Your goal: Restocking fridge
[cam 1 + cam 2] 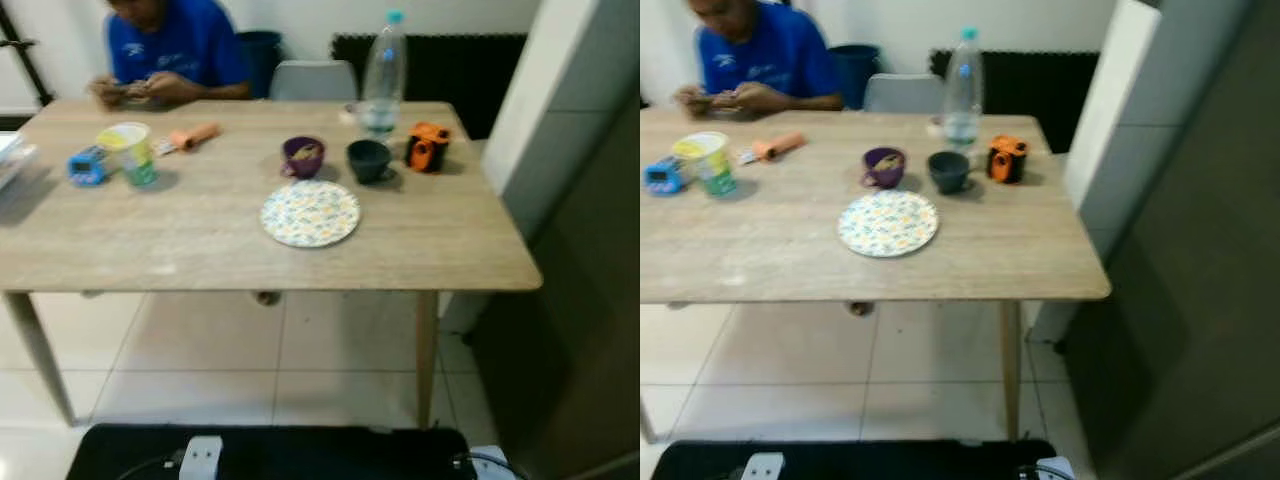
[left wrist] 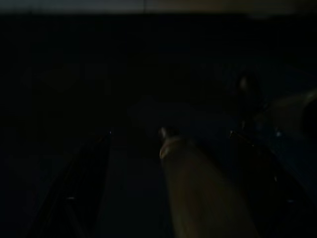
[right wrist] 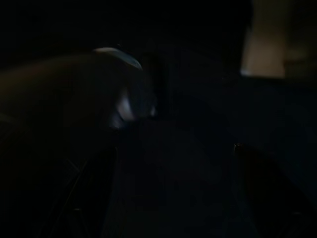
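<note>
Bottle [image 1: 383, 72] of clear plastic with a blue cap stands upright at the far edge of the wooden table [image 1: 200, 240], at 12 o'clock from the dark bowl [image 1: 369, 160]. Both wrist views are very dark; I cannot tell if either gripper is open, or where the bottle lies from them

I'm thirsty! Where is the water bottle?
The water bottle stands at the far edge of the wooden table, toward the robot's right, just behind the dark bowl and the orange toy.
</note>
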